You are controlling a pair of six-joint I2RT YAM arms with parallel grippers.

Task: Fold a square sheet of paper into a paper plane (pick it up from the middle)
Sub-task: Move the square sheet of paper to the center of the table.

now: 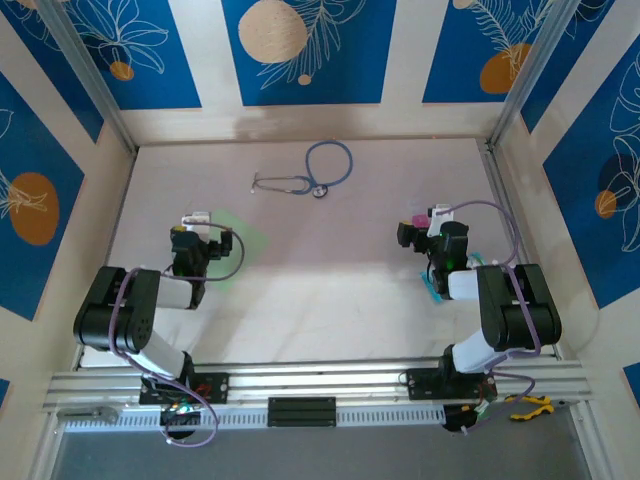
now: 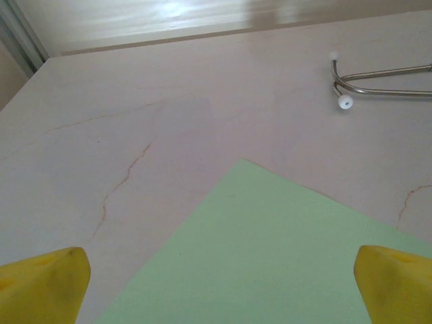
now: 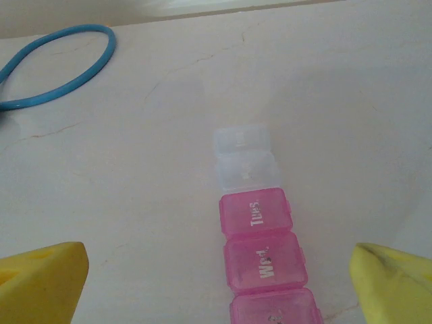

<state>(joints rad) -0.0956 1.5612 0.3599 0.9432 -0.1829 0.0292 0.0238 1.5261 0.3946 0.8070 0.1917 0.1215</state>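
The bench (image 1: 330, 300) carries the square sheet of paper (image 2: 270, 250) flat near its left edge. The sheet lies straight under and ahead of the left gripper (image 1: 197, 222), the nearer one, spread wide and empty. The right gripper (image 1: 428, 218), equally wide and empty, hovers well apart over a pill organiser (image 3: 260, 236).

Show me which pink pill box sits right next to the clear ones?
The pink box marked Tues. It borders the clear boxes at the strip's far end; the pink Wed box comes after it, nearer the camera.
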